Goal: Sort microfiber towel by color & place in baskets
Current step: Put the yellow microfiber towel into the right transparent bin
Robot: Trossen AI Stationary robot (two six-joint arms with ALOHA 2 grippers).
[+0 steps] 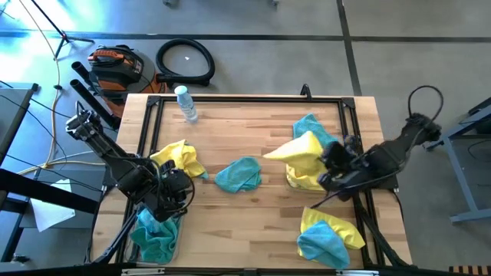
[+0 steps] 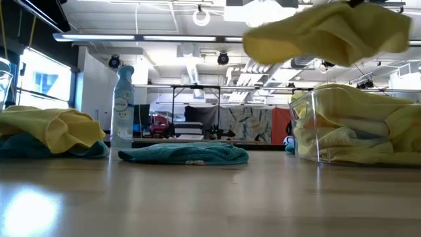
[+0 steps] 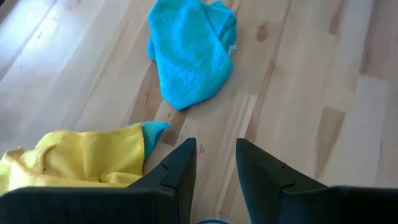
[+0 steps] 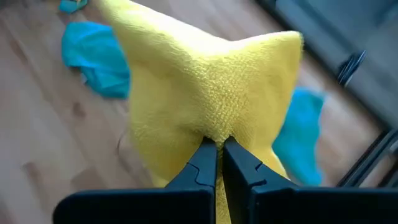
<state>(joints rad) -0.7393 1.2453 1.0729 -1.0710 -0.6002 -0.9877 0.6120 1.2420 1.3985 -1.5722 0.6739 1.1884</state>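
Observation:
My right gripper (image 1: 326,162) is shut on a yellow towel (image 1: 298,148) above the right basket (image 2: 309,141), which holds several yellow towels. The held towel shows high in the low view (image 2: 329,33). My left gripper (image 3: 214,165) is open and empty at the table's near left, beside the left basket (image 1: 157,234), which holds teal towels. A teal towel (image 1: 239,175) lies flat at the table's middle. A yellow towel (image 1: 180,157) lies on a teal one at the left. A yellow and a teal towel (image 1: 330,234) lie at the near right. Another teal towel (image 1: 311,126) lies behind the right basket. My right gripper pinches a bunched fold of the yellow towel (image 4: 217,127) between its two fingertips (image 4: 205,158). The fingers come from the table's right. The towel is lifted clear and spreads out from the pinch toward the table's left, above the right basket.
A clear spray bottle (image 1: 186,103) stands upright at the far left of the table. A black frame (image 1: 245,98) runs round the tabletop. There is bare wood between the middle teal towel and the near edge.

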